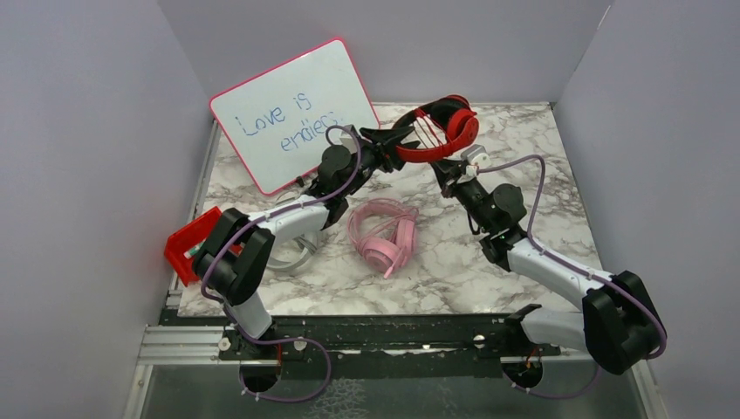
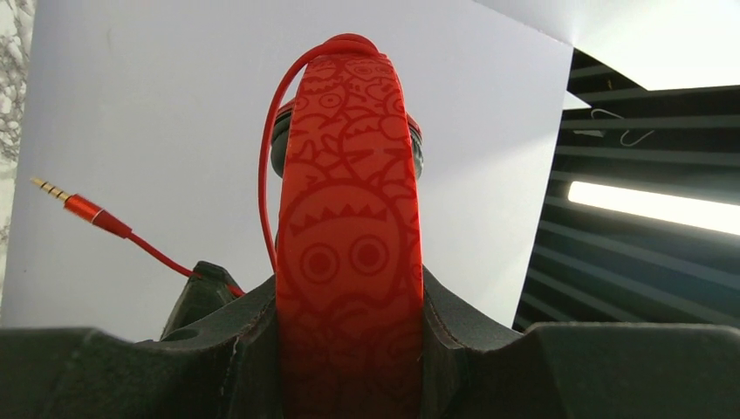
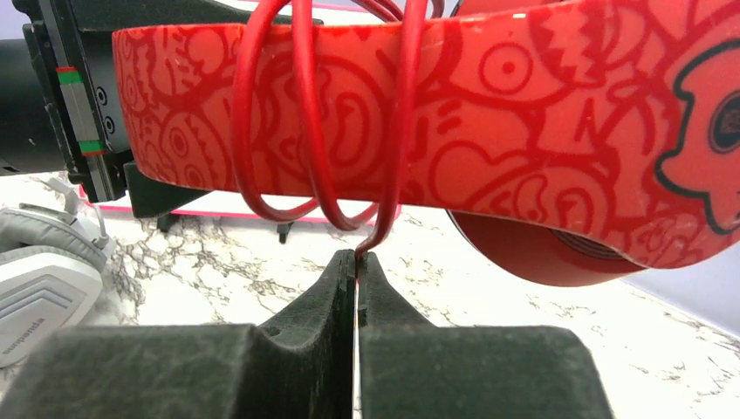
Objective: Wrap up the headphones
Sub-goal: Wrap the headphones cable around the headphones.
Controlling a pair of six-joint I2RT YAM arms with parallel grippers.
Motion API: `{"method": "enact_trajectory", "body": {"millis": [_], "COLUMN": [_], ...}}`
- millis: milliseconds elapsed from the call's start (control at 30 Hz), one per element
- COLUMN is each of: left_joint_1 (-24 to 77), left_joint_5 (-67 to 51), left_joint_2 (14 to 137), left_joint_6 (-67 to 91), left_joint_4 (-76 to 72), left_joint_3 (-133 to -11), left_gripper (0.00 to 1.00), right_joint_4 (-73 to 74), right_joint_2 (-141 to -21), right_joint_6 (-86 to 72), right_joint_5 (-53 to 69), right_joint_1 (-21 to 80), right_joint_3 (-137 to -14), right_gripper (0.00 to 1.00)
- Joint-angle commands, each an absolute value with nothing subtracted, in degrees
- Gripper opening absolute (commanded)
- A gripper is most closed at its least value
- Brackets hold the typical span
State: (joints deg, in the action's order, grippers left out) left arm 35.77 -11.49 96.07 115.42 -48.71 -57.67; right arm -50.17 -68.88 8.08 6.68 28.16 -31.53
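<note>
Aloft, the red headphones between 2 grippers

Around the work: a whiteboard (image 1: 292,113) with blue handwriting leans at the far left of the marble table (image 1: 541,218); a red bin (image 1: 194,244) sits at the left edge; the pink headphones (image 1: 384,236) lie near the middle of the table, between the 2 arms; the grey headphones (image 1: 295,255) lie left of them, largely hidden under the left arm in the top view.

The red headphones (image 1: 441,131) hang above the far part of the table, clear of the marble; seen from above, the band runs roughly left to right, with an ear cup at its far right end. The left gripper (image 2: 349,297) is clamped on the band, 1 finger on each edge; from that wrist the band stands straight away from the fingers. The red cable (image 3: 305,131) crosses the band in 3 strands and loops beneath it; its plug (image 2: 83,208) sticks out free to the left, pointing up and left. The right gripper (image 3: 358,262) sits just under the band, fingers pressed together and pinching the cable where it drops from the last loop.
</note>
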Motion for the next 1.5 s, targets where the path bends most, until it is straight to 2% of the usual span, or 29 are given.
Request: {"method": "enact_trajectory", "body": {"millis": [0,367,567,600,667,700,800,967,1033,1167,1267,1467], "left_joint_1": [36.10,32.67,30.32,29.94,29.07,28.67,27.68,27.33,27.33,27.25,27.25,27.25], "left_joint_5": [-9.68,-10.81,-13.00,-13.33,-13.81,-14.12,-15.22,-16.54,-17.02,-17.23,-17.37,-17.34], "left_joint_2": [94.37,95.71,95.04,94.90,94.55,94.49,93.98,92.34,91.53,89.69,88.75,87.14], "left_joint_6": [117.52,114.59,111.98,111.40,109.43,108.90,106.75,102.73,101.37,99.98,99.25,97.65], "left_joint_4": [-56.57,-61.26,-59.99,-59.73,-59.25,-59.16,-59.07,-56.73,-55.14,-53.59,-52.89,-51.01], "left_joint_3": [-59.34,-61.03,-61.69,-61.69,-61.63,-61.61,-61.53,-61.45,-61.44,-60.17,-59.93,-60.45], "left_gripper": [0.00,0.00,0.00,0.00,0.00,0.00,0.00,0.00,0.00,0.00,0.00,0.00], "right_joint_4": [-47.37,-35.55,-14.05,-8.31,1.59,5.65,14.70,19.73,22.12,22.36,23.25,14.60], "right_joint_2": [-67.82,-59.44,-51.82,-50.97,-49.90,-49.72,-50.22,-55.55,-56.89,-58.10,-59.67,-59.46], "right_joint_6": [6.53,6.15,6.60,7.03,8.95,10.83,18.90,34.64,45.49,59.93,64.56,64.48], "right_joint_5": [6.54,5.74,5.53,6.33,8.08,8.73,13.91,21.14,25.98,30.08,30.53,32.13], "right_joint_1": [28.20,28.21,28.18,28.21,28.15,28.14,28.19,28.21,28.21,28.26,29.15,30.10], "right_joint_3": [-31.96,-32.62,-40.91,-43.91,-49.62,-52.25,-59.92,-69.71,-71.29,-71.26,-72.23,-67.67], "right_gripper": [0.08,0.41,0.53,0.64,0.98,1.00,1.00,0.99,0.94,0.90,0.84,0.85]}}
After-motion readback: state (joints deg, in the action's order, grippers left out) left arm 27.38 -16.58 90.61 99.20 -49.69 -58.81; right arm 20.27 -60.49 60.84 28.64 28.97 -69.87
